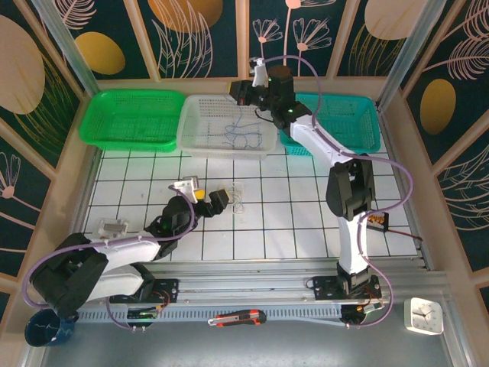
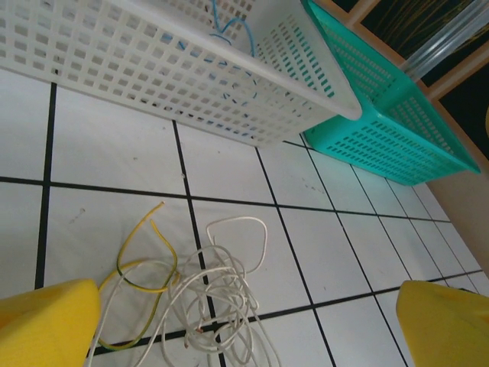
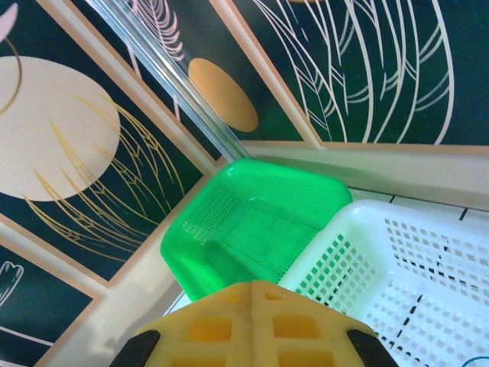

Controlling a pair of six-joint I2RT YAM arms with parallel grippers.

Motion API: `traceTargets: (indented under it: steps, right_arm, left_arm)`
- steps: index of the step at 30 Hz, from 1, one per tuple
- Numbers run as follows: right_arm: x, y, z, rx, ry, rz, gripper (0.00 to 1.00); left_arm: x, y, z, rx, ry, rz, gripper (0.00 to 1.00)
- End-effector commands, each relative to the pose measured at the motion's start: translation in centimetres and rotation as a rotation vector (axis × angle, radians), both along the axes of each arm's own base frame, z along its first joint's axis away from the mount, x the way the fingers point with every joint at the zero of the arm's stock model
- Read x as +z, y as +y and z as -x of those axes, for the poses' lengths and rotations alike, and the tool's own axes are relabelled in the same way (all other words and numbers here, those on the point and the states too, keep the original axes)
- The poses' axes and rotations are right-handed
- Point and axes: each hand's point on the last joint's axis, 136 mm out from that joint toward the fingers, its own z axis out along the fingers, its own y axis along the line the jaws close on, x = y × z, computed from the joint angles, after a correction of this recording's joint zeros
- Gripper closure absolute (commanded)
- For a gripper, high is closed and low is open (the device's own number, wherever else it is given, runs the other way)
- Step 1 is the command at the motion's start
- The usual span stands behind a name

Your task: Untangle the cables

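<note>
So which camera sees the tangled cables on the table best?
The left wrist camera: the white and yellowish cables lie close, loops clear. The top camera shows them as a faint squiggle. The right wrist camera faces the green basket.

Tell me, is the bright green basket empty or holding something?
Empty. Seen from above, the green basket has a bare mesh floor with nothing lying in it; the right wrist view agrees.

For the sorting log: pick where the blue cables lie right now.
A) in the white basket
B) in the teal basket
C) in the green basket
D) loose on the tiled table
A: the blue cables sit coiled on the floor of the white basket, the middle one in the row of three.
</note>
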Motion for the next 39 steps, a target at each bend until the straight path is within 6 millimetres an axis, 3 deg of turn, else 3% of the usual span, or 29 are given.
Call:
traceTargets:
  steps: [1, 13, 23, 26, 31, 35, 39]
  right_arm:
    - [0.2, 0.5, -0.2, 0.031, -0.054, -0.008, 1.00]
    - [-6.1, 0.8, -0.5, 0.032, 0.037, 0.061, 1.00]
    - [-7.9, 0.8, -0.3, 0.030, 0.064, 0.089, 1.00]
    - [-8.0, 0.7, -0.3, 0.029, 0.065, 0.096, 0.90]
    - [-7.5, 0.4, -0.2, 0.022, 0.051, 0.110, 0.57]
    - [-6.8, 0.3, 0.1, 0.019, 0.033, 0.116, 0.48]
    - [-6.2, 0.2, 0.4, 0.016, 0.021, 0.117, 0.46]
  left_arm:
    - [1.4, -0.2, -1.0, 0.034, -0.027, 0.019, 0.01]
    - [1.6, -1.0, -1.6, 0.020, -0.023, 0.019, 0.01]
    - [1.9, -0.6, -1.5, 0.033, -0.031, 0.022, 0.01]
    - [1.9, -0.6, -1.6, 0.032, -0.031, 0.022, 0.01]
    - [1.8, -0.7, -1.6, 0.031, -0.028, 0.025, 0.01]
    - [1.8, -0.8, -1.6, 0.031, -0.028, 0.027, 0.01]
    - [1.8, -0.7, -1.6, 0.031, -0.027, 0.026, 0.01]
